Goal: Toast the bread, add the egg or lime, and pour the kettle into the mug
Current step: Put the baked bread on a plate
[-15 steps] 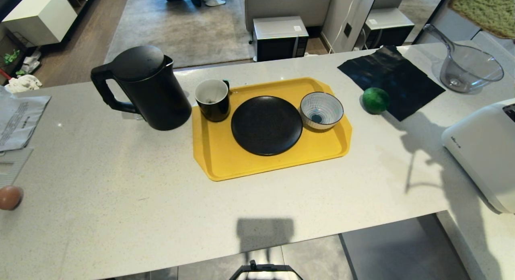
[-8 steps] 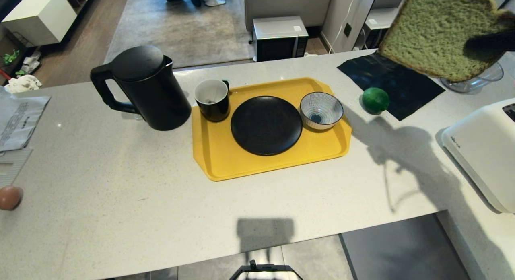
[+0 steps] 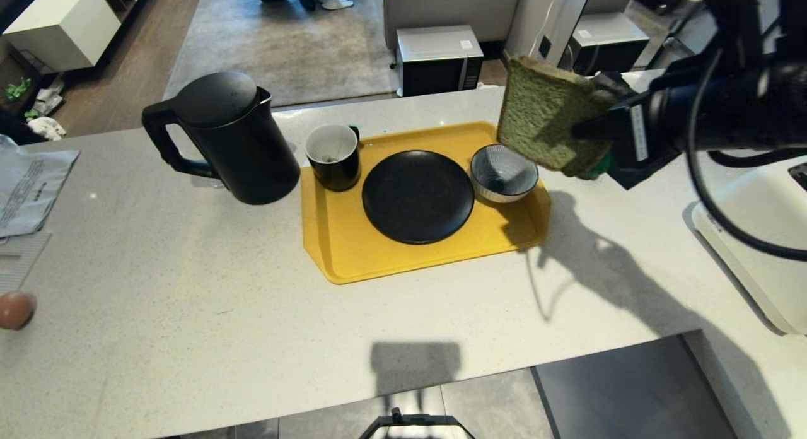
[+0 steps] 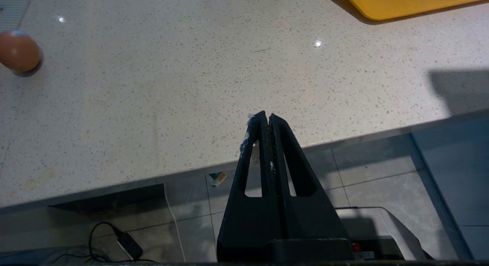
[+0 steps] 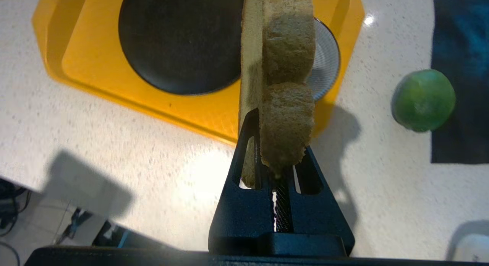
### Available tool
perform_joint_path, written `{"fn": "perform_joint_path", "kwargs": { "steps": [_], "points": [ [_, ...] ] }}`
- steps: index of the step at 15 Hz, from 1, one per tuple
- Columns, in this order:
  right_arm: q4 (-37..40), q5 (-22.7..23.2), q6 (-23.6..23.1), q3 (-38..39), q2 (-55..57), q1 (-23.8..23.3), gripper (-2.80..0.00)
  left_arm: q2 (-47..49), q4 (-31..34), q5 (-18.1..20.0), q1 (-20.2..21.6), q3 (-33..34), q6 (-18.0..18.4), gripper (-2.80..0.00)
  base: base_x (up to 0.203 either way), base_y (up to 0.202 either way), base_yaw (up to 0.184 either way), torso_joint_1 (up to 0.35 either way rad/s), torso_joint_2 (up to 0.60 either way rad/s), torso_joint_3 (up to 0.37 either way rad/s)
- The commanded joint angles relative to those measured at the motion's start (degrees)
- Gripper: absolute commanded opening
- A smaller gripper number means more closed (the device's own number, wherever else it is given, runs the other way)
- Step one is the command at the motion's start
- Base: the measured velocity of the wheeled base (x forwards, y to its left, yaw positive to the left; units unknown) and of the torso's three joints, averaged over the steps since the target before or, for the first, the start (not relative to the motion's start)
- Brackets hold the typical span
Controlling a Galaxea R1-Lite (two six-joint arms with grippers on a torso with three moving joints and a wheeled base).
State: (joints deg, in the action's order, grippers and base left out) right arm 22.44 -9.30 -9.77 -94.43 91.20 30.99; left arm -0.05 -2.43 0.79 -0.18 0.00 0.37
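My right gripper (image 3: 589, 133) is shut on one edge of the pale green bread (image 3: 542, 120), holding the slice on edge in the air above the striped bowl (image 3: 501, 174) at the tray's right end. In the right wrist view the bread (image 5: 286, 48) sticks out of the gripper (image 5: 277, 120), and the lime (image 5: 423, 99) lies on the counter beside a black cloth (image 5: 458, 29). The black kettle (image 3: 230, 139) stands left of the tray, with the mug (image 3: 334, 155) in the tray's far-left corner. An egg (image 3: 14, 310) lies at the counter's left edge. My left gripper (image 4: 266, 116) is shut and empty over the counter's front edge.
A yellow tray (image 3: 340, 250) carries a black plate (image 3: 417, 196) between mug and bowl. A white toaster (image 3: 756, 237) stands at the right edge of the counter. Papers (image 3: 28, 187) lie at the far left. The floor shows beyond the front edge.
The right arm has swung in from the upper right, carrying the bread leftward and down to above the bowl. It now covers the lime and the clear jug. The left arm stayed put.
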Motion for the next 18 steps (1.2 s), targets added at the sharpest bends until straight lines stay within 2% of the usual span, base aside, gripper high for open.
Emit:
{"fn": "perform_joint_path", "kwargs": {
  "steps": [1,6,8,18],
  "points": [
    [-3.12,-3.70,2.03,-0.73,7.28,4.57,-2.80,-0.13,-0.04,0.00,0.01,0.97,-0.02,-2.80,0.000,0.000,0.000,0.000,0.00,0.000],
    [-2.52,-4.18,5.77,-0.59,9.45,9.92,-2.80,-0.13,-0.04,0.00,0.01,0.97,-0.02,-2.80,0.000,0.000,0.000,0.000,0.00,0.000],
    [1.02,-4.15,6.40,-0.96,9.42,11.46,-2.80,-0.13,-0.04,0.00,0.01,0.97,-0.02,-2.80,0.000,0.000,0.000,0.000,0.00,0.000],
    [1.50,-4.15,7.66,-8.76,19.97,12.91,-2.80,-0.13,-0.04,0.00,0.01,0.97,-0.02,-2.80,0.000,0.000,0.000,0.000,0.00,0.000]
  ]
}}
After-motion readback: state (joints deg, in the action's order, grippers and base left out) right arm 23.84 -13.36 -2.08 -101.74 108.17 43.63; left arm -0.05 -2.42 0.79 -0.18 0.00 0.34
